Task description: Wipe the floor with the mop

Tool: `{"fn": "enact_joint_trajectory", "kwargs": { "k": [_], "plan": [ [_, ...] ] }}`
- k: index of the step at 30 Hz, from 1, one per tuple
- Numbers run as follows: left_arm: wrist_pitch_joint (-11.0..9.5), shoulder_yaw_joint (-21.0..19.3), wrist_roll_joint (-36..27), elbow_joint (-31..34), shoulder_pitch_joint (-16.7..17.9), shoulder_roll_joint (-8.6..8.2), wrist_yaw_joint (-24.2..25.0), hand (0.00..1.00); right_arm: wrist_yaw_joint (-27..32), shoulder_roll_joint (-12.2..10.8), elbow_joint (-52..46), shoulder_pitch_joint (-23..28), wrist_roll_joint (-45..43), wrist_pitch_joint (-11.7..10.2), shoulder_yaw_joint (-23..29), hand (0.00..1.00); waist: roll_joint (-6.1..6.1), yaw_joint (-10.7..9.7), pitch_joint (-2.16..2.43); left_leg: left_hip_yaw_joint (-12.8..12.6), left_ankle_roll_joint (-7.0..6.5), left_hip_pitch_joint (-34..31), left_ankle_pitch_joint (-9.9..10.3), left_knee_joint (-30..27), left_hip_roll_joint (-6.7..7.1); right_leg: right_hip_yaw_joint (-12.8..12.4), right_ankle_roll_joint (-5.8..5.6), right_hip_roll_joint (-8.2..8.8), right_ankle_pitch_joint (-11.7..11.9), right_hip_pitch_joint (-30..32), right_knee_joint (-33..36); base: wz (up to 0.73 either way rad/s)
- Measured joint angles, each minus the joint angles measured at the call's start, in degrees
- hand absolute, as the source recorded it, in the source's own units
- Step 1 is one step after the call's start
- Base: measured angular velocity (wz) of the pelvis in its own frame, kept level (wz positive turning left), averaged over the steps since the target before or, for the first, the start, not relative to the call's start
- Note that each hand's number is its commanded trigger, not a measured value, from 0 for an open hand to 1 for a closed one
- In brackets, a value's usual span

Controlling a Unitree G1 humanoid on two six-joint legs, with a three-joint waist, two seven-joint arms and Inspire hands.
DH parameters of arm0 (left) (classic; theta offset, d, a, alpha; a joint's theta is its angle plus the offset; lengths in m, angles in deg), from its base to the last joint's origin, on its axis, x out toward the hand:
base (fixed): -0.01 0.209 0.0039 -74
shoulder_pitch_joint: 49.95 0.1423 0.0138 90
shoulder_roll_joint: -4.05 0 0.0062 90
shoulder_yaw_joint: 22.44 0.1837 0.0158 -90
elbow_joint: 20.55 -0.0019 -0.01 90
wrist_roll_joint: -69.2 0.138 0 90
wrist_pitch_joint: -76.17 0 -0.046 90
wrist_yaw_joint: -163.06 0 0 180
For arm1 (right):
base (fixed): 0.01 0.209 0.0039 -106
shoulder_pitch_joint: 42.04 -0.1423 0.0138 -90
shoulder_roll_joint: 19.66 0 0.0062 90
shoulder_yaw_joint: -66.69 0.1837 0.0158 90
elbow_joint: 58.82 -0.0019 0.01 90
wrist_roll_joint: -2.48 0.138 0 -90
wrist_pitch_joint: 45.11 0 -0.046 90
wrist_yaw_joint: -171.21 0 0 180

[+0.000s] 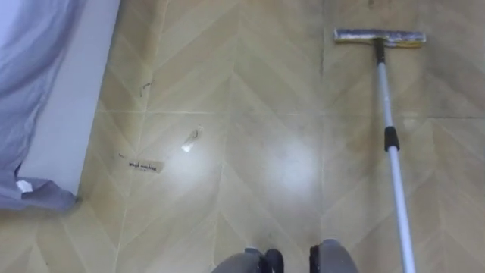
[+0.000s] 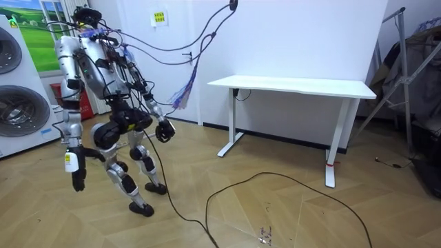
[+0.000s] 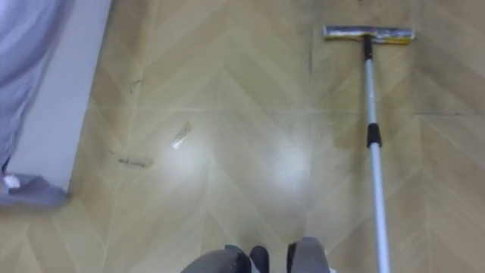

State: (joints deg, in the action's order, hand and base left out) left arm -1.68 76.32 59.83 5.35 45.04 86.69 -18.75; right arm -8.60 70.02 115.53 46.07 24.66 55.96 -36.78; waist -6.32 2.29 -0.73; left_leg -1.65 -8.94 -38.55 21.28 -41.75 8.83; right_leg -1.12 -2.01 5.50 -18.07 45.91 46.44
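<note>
"Left eye view, nearest first: what is logged?"
"The mop (image 1: 389, 121) is on the floor (image 1: 273, 91). Its pale pole meets the lower edge at 5 o'clock and points away from the robot toward 1 o'clock. Whether the near end is lifted, I cannot tell."
"Midway?"
"A black collar (image 1: 391, 139) sits on the pole at about 3 o'clock. Well apart from it, near 9 o'clock, a dark streak (image 1: 145, 164) lies on the boards, with a small white scrap (image 1: 191, 141) just beyond it. A white panel (image 1: 72, 98) lines the 8 to 11 o'clock side, with grey-blue cloth (image 1: 30, 68) draped over it."
"Farthest?"
"The mop head (image 1: 379, 36), flat and crosswise on the floor at 1 o'clock."
"Room view. The hands?"
"The robot stands on both legs, knees bent, at 9 o'clock, near the stacked washing machines (image 2: 21, 110). The right hand (image 2: 77, 178) hangs low on the room view's left. The left hand (image 2: 164, 129) is held forward at hip height, toward the room view's right. Apart or closed, I cannot tell for either."
"Beyond?"
"A white desk (image 2: 296, 86) against the wall at 2 o'clock, well apart from the robot."
</note>
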Motion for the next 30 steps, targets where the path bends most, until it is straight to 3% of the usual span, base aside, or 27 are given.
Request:
{"fn": "enact_joint_trajectory", "kwargs": {
  "k": [4, 6, 7, 8, 9, 10, 11, 12, 14, 15, 16, 17, 18, 19, 20, 21, 23, 25, 26, 27, 28, 29, 30],
  "plan": [
    [0.7, -0.7, -0.1, -0.1, 0.4, 0.09, 0.1, 0.00, -0.2, 0.8, -0.1, -2.2, -0.4, 1.9, 1.4, 1.00, 0.69, 2.1, 0.10, 0.8, 1.28, 1.7, 0.6, 0.5, -1.11, 3.8, 1.70, 0.02, -0.1, -2.2, -0.9, -0.03],
    [1.3, -0.9, -1.6, 0.2, 0.3, 1.46, 0.1, 0.00, -1.3, 3.5, 0.1, -7.6, -1.8, 4.6, 1.9, 1.00, 2.06, 3.7, 0.07, 1.0, 2.27, 2.0, 0.9, -0.7, -1.31, 5.6, 2.91, 0.49, -1.1, -2.6, -0.3, -0.02],
    [1.6, -0.7, -2.5, 0.7, 0.2, 2.12, 0.1, 0.00, -1.6, 4.6, 0.2, -9.4, -2.1, 5.1, 1.9, 1.00, 2.68, 4.1, -0.17, 0.8, 2.79, 1.6, 0.9, -2.1, -1.41, 6.1, 3.24, 0.66, -1.6, -2.7, 0.0, 0.13],
    [1.5, -0.6, -5.0, 1.3, 0.2, 3.90, 0.1, 0.00, -1.7, 6.7, 0.3, -13.3, -2.6, 5.3, 1.9, 1.00, 3.41, 4.5, -0.45, 0.2, 5.40, -0.8, 0.1, -7.1, -1.94, 6.7, 4.16, 1.03, -3.0, -2.6, 1.3, 0.26],
    [1.6, -0.3, -7.8, 2.0, 0.3, 6.10, -0.2, 0.00, -1.8, 8.7, -0.1, -16.9, -2.7, 4.9, 1.6, 1.00, 4.08, 4.7, -0.43, -1.6, 9.98, -4.6, -2.7, -14.6, -3.50, 7.1, 4.79, 1.20, -4.2, -2.5, 3.0, 0.25],
    [1.5, 0.3, -8.7, 2.6, 0.6, 7.43, -0.6, 0.00, -1.8, 9.4, -0.4, -18.3, -2.6, 4.4, 1.5, 1.00, 5.24, 5.4, -0.50, -2.7, 11.67, -6.6, -4.9, -18.3, -4.60, 6.7, 4.87, 1.06, -4.8, -2.1, 4.1, 0.08],
    [1.6, 1.7, -9.2, 4.6, 1.6, 9.65, -1.5, 0.00, -2.3, 10.7, -1.3, -20.6, -2.4, 3.5, 0.9, 1.00, 7.51, 6.7, -0.56, -4.8, 11.84, -11.0, -12.1, -25.5, -6.23, 5.4, 5.36, 0.54, -6.0, -1.3, 6.2, -0.08],
    [1.6, 3.0, -9.2, 6.1, 2.6, 11.08, -2.4, 0.00, -2.8, 11.8, -3.0, -22.3, -1.9, 2.6, 0.4, 1.00, 9.26, 8.0, -0.68, -5.0, 11.82, -15.8, -22.1, -31.2, -6.79, 5.0, 5.70, 0.49, -6.6, -1.0, 7.3, -0.06],
    [1.6, 4.4, -9.0, 6.7, 4.1, 11.36, -2.3, 0.00, -3.7, 12.5, -4.5, -24.4, -0.6, 2.8, 0.4, 1.00, 10.75, 9.0, -1.20, -5.2, 10.78, -21.6, -31.7, -36.5, -7.97, 5.3, 6.36, 0.61, -7.3, -1.8, 7.6, 0.09],
    [2.0, 4.9, -8.2, 7.0, 4.8, 10.77, -1.4, 0.00, -4.8, 12.5, -4.4, -24.4, 0.8, 3.2, 0.7, 1.00, 10.04, 9.3, -1.19, -5.3, 9.58, -23.3, -26.7, -37.5, -9.26, 5.9, 6.43, 0.38, -8.0, -2.9, 7.5, 0.14],
    [2.5, 5.0, -7.6, 6.9, 5.8, 10.32, -0.8, 0.00, -5.5, 12.3, -4.4, -23.9, 1.4, 3.2, 0.8, 1.00, 9.99, 9.3, -1.24, -5.7, 9.34, -23.1, -23.5, -36.0, -9.92, 6.0, 6.13, 0.31, -8.5, -3.5, 7.5, 0.11],
    [2.6, 5.0, -6.6, 7.4, 7.2, 9.50, 0.5, 0.00, -6.3, 12.1, -4.6, -22.5, 2.3, 3.4, 0.9, 1.00, 9.68, 9.2, -1.31, -6.3, 9.32, -21.3, -19.3, -29.0, -10.37, 6.0, 5.54, 0.34, -9.3, -4.6, 7.5, 0.04],
    [2.6, 4.9, -6.5, 8.0, 8.4, 8.99, 1.7, 0.00, -6.6, 11.7, -5.4, -20.2, 2.6, 3.3, 0.7, 1.00, 9.07, 9.1, -1.19, -5.8, 8.92, -17.6, -17.2, -18.2, -10.21, 6.0, 4.90, 0.33, -10.0, -5.6, 7.1, -0.04],
    [2.7, 4.8, -6.2, 7.9, 8.6, 8.77, 2.4, 0.00, -6.6, 11.4, -5.7, -19.0, 2.7, 3.3, 0.6, 1.00, 8.63, 9.1, -1.15, -5.4, 8.72, -15.6, -16.3, -12.0, -10.24, 6.1, 4.66, 0.40, -10.5, -6.2, 6.8, 0.03],
    [2.9, 4.8, -5.5, 7.5, 8.1, 8.38, 3.1, 0.00, -6.6, 11.1, -5.8, -15.8, 2.8, 3.0, -0.2, 1.00, 7.52, 8.7, -0.89, -5.4, 7.86, -12.4, -11.9, -5.2, -9.81, 6.4, 3.81, 0.73, -11.4, -7.4, 6.0, 0.34],
    [2.8, 4.3, -4.6, 7.2, 7.3, 7.77, 3.6, 0.00, -6.7, 11.0, -5.4, -12.3, 2.6, 2.7, -0.4, 1.00, 6.14, 7.6, -0.48, -5.8, 5.44, -10.6, -8.8, -2.2, -8.50, 7.3, 2.50, 1.89, -11.8, -8.6, 4.7, 0.59],
    [2.6, 2.0, -3.8, 5.9, 4.4, 6.18, 3.5, 0.00, -6.6, 10.1, -2.9, -7.6, 1.5, 2.4, -0.4, 1.00, 4.25, 5.5, -0.25, -6.1, 2.75, -8.8, -7.3, -1.3, -6.20, 6.4, 1.37, 3.26, -12.2, -11.0, 4.4, 0.68],
    [1.3, 0.0, -3.5, 5.1, 3.2, 4.63, 3.1, 0.00, -5.9, 8.8, -1.2, -2.8, 0.2, 2.0, -0.5, 1.00, 2.94, 4.7, 0.54, -6.9, 1.25, -6.4, -5.1, -1.8, -4.84, 4.0, 0.35, 3.51, -10.1, -10.8, 8.9, 0.16],
    [0.9, -0.5, -3.5, 5.0, 3.5, 3.67, 3.0, 0.00, -5.6, 8.3, -1.3, 0.0, 0.0, 1.7, -0.5, 1.00, 2.15, 3.7, 1.01, -7.0, 0.61, -4.9, -3.5, -2.0, -4.20, 2.6, -0.30, 3.54, -7.3, -10.2, 12.5, -0.09],
    [1.0, -0.7, -3.5, 5.1, 3.6, 2.76, 2.6, 0.00, -4.9, 7.3, -1.6, 2.2, -0.1, 0.9, -0.5, 1.00, 0.38, 2.5, 1.54, -6.9, 0.12, -3.1, -2.3, -1.8, -3.82, 1.0, -0.62, 3.20, -4.1, -9.2, 15.5, -0.09],
    [0.9, -0.7, -3.5, 5.2, 3.5, 2.46, 2.5, 0.00, -4.4, 7.1, -1.6, 2.9, 0.0, 0.7, -0.5, 1.00, 0.33, 2.1, 1.38, -6.7, -0.08, -2.3, -1.8, -1.6, -3.51, 0.3, -0.74, 3.07, -2.7, -8.7, 17.0, -0.14],
    [0.6, -0.7, -3.5, 5.2, 3.3, 2.14, 2.3, 0.00, -3.5, 5.9, -1.6, 3.7, -0.1, 0.2, -0.5, 1.00, -0.47, 1.2, 1.40, -5.7, -0.38, -1.1, -0.9, -1.4, -2.93, -0.7, -0.88, 2.43, -2.0, -7.9, 18.6, -0.27],
    [0.4, -0.6, -3.5, 5.2, 3.3, 1.95, 2.3, 0.00, -2.5, 4.6, -2.0, 3.7, -0.1, -0.3, -0.5, 1.00, -0.96, 0.8, 1.10, -4.6, -0.38, -0.4, -0.3, -1.3, -2.73, -0.5, -0.77, 1.39, -2.7, -6.4, 18.4, -0.33]
  ]
}}
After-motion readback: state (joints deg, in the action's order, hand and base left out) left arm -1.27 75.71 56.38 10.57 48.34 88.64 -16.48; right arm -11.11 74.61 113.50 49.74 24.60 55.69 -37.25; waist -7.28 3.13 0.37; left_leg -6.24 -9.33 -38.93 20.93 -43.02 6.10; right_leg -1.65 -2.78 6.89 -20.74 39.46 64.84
